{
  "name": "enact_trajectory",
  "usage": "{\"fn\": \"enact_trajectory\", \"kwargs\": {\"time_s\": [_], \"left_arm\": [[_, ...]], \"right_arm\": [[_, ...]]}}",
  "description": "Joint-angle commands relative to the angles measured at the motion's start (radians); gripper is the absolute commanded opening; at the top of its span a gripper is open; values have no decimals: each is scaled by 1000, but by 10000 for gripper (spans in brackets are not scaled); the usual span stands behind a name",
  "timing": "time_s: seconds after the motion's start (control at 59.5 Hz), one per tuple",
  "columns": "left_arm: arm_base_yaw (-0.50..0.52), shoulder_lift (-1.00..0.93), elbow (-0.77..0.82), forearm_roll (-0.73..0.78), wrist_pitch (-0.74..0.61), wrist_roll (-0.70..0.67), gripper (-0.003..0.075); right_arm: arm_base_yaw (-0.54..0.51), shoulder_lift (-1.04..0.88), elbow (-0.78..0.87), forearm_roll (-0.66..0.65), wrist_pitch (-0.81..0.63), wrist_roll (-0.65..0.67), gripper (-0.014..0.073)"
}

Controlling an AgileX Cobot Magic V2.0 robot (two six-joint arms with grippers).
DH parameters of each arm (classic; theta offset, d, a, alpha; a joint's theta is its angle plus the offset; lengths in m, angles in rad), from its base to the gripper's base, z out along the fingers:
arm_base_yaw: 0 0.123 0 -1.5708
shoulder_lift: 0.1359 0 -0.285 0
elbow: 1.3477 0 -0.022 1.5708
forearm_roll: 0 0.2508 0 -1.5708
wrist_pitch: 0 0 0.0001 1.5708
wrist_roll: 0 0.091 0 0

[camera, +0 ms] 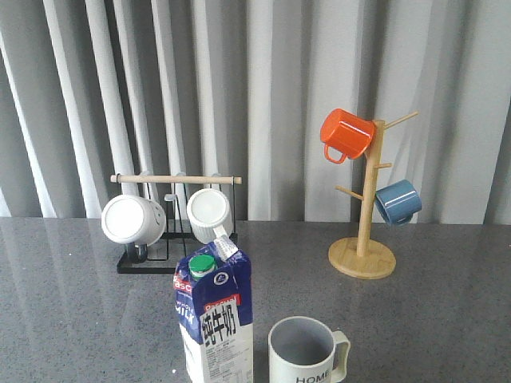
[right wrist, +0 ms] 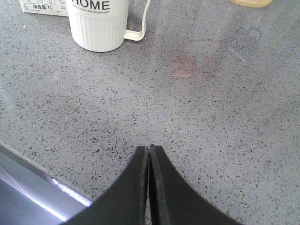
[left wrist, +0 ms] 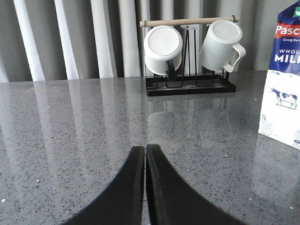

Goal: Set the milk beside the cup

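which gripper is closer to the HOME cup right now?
Right, as far as the views show. The right gripper, shut, has the cup just ahead. The left gripper, shut, sees the milk but not the cup.

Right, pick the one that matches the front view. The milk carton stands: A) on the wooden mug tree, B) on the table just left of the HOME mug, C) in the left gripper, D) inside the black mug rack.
B: the milk carton stands upright on the table, close beside the HOME mug on its left, with both grippers shut and empty.
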Motion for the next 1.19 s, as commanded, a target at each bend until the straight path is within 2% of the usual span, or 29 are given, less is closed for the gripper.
{"fn": "enact_trajectory", "kwargs": {"time_s": [0.0, 0.202, 0.319, 0.521, 0.622, 0.689, 1.026, 1.177], "left_arm": [[2, -11, -18, -9, -80, -12, -7], [2, -11, -18, -9, -80, -12, -7], [2, -11, -18, -9, -80, -12, -7], [2, -11, -18, -9, -80, -12, -7], [2, -11, -18, -9, -80, -12, -7], [2, -11, -18, -9, -79, -12, -7], [2, -11, -18, -9, -79, -12, -7], [2, -11, -18, -9, -79, -12, -7]], "right_arm": [[-3, 8, -25, -3, -64, -7, -6], [-3, 1, -23, 9, -63, -10, -6], [-3, -50, 51, 1, -148, -30, -6], [-6, -205, 349, -34, -589, -31, -6], [-60, -273, 454, 39, -760, -20, -6], [-123, -309, 448, 101, -742, -28, -6], [-370, -483, 452, 93, -746, -51, -6], [-410, -482, 452, 95, -714, -46, -6]]}}
